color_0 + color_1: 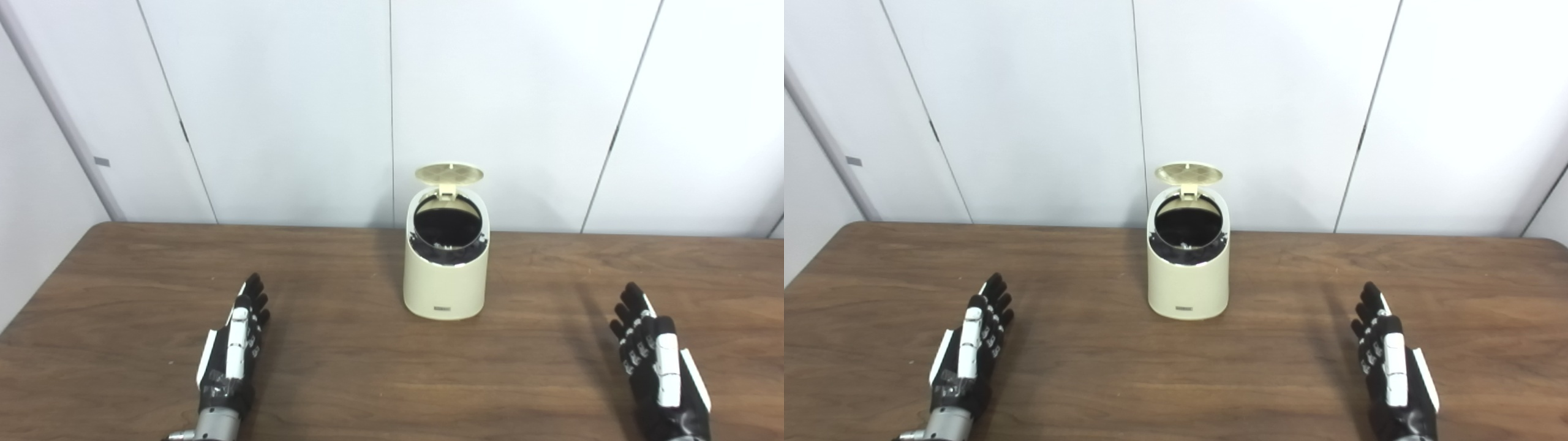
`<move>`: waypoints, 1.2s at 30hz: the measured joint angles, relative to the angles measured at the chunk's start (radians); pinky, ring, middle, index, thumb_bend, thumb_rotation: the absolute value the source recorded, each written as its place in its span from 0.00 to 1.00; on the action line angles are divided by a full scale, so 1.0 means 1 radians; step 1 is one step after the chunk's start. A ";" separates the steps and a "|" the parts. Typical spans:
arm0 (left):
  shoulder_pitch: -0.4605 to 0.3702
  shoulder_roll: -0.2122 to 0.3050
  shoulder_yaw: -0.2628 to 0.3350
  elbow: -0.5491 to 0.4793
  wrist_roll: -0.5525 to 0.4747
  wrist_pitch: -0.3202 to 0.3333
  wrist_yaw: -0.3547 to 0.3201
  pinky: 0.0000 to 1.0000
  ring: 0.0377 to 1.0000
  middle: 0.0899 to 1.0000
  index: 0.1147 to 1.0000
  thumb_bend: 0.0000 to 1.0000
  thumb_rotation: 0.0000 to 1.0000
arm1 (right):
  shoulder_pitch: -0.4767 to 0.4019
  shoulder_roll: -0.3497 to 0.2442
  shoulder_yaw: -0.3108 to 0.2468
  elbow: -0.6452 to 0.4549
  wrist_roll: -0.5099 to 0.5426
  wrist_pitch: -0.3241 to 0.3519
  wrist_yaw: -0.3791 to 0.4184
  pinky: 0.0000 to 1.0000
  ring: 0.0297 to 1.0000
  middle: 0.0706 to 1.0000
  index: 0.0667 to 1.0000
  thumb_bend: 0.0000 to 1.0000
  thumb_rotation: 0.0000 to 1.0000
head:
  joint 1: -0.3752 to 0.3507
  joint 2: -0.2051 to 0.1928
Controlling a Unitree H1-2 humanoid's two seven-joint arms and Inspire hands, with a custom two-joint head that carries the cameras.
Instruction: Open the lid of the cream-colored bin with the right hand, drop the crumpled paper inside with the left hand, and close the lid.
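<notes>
Left eye view | bin upright, lid raised, mouth facing camera | left robot hand, right robot hand spread, empty

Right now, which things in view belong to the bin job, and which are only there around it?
For the job:
- cream-colored bin
- its lid, standing open
- left hand, empty
- right hand, empty
- crumpled paper: not seen on the table

Only there:
- wooden table
- white wall panels

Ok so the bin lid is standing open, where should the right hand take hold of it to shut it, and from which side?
Judging from its pose, take the lid by its raised free edge, coming from above and the right hand's side. It stands tipped back on a rear hinge over the bin, so pushing that edge forward and down should close it.
</notes>
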State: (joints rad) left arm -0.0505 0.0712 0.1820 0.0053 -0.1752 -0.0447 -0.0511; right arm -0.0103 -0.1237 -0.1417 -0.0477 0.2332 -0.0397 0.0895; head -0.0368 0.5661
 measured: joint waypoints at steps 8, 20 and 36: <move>0.000 0.005 -0.001 0.002 -0.005 0.002 -0.001 1.00 1.00 1.00 1.00 0.42 1.00 | -0.019 0.002 0.014 -0.001 -0.046 0.041 -0.023 1.00 1.00 0.98 0.93 0.55 1.00 | -0.021 -0.005; -0.003 0.009 -0.005 0.008 -0.016 0.004 -0.002 1.00 1.00 1.00 1.00 0.39 1.00 | -0.119 -0.002 0.067 -0.036 -0.223 0.083 -0.064 0.94 0.94 0.93 0.89 0.59 1.00 | -0.032 -0.034; -0.005 0.011 -0.010 0.013 -0.016 0.001 -0.001 1.00 1.00 1.00 1.00 0.38 1.00 | -0.234 -0.053 0.128 -0.107 -0.330 0.197 -0.032 0.94 0.95 0.94 0.89 0.58 1.00 | -0.035 -0.045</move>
State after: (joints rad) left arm -0.0554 0.0826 0.1717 0.0185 -0.1909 -0.0434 -0.0522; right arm -0.2439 -0.1769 -0.0133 -0.1544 -0.0965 0.1578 0.0571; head -0.0721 0.5216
